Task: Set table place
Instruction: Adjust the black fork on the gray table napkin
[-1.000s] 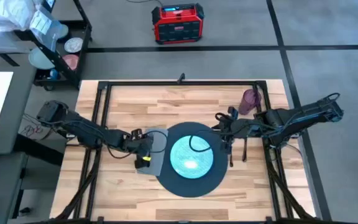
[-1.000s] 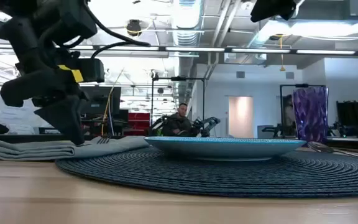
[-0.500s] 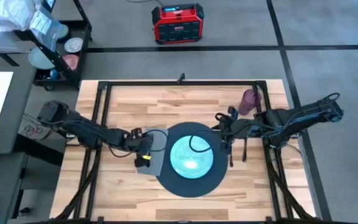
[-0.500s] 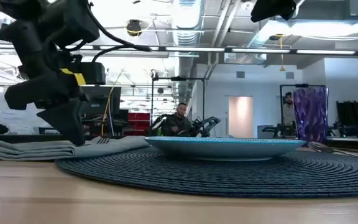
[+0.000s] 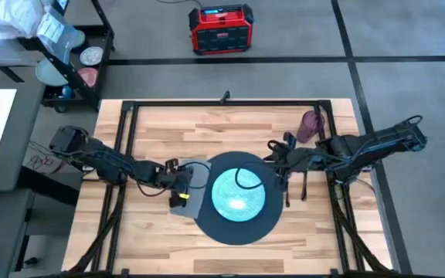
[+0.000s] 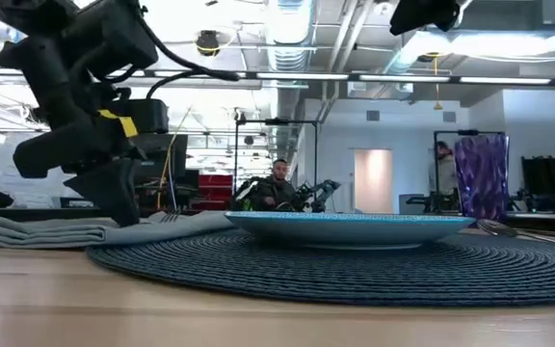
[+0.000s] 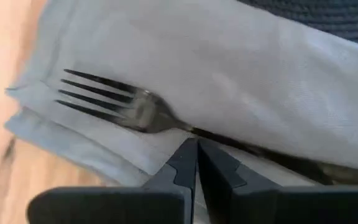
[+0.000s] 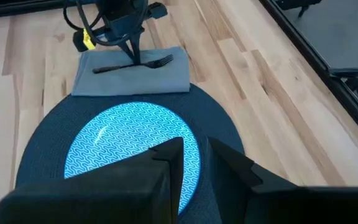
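Presently the left tool [image 7: 196, 163] stands closed, tips directly over the fork [image 7: 126, 106] handle. The fork lies flat on the grey napkin [image 8: 129, 71], which overlaps the mat's [image 5: 207, 224] edge. The right tool [image 8: 191, 152], slightly parted and empty, hovers over the plate [image 8: 129, 143].

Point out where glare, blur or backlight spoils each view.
High view: white glare patch on the teal plate. Low view: bright ceiling lights leave the left gripper a dark silhouette. Left wrist view: fork tines and wood edge look smeared. Right wrist view: own fingers loom soft; the napkin reads clearly.
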`<action>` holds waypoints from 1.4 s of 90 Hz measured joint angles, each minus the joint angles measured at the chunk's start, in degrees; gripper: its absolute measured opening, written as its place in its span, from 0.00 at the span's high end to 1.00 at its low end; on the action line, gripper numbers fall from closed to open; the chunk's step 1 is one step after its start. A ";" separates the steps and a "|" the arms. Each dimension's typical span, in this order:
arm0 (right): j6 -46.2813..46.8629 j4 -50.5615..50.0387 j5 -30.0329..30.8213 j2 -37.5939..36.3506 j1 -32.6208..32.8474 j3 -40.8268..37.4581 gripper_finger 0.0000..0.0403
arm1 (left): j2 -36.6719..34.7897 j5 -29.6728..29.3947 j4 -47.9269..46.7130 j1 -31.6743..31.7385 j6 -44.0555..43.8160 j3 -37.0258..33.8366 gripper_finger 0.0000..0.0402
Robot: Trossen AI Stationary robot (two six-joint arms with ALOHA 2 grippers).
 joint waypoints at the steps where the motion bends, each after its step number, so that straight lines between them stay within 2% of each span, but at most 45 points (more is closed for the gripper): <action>1: 0.00 0.01 0.00 0.00 -0.01 0.00 0.85 | -0.13 -0.08 0.04 0.00 0.04 0.00 1.00; 20: 0.03 -0.04 0.00 0.00 -0.11 0.00 0.85 | -0.50 1.15 0.36 0.00 0.42 0.01 1.00; 31: 0.13 -0.06 0.00 0.00 -0.11 0.00 0.85 | -0.50 -0.21 -1.78 0.00 -1.24 0.00 1.00; 65: 0.11 -0.06 0.00 0.00 -0.11 0.00 0.85 | -0.39 2.17 3.67 0.00 2.58 0.08 1.00; 82: 0.11 -0.31 0.00 0.00 -0.11 0.00 0.85 | -0.39 2.12 0.14 0.17 1.71 0.09 1.00; 126: -0.08 -0.65 0.00 0.00 -0.11 0.00 0.85 | -0.39 1.28 -0.16 0.20 1.28 0.09 1.00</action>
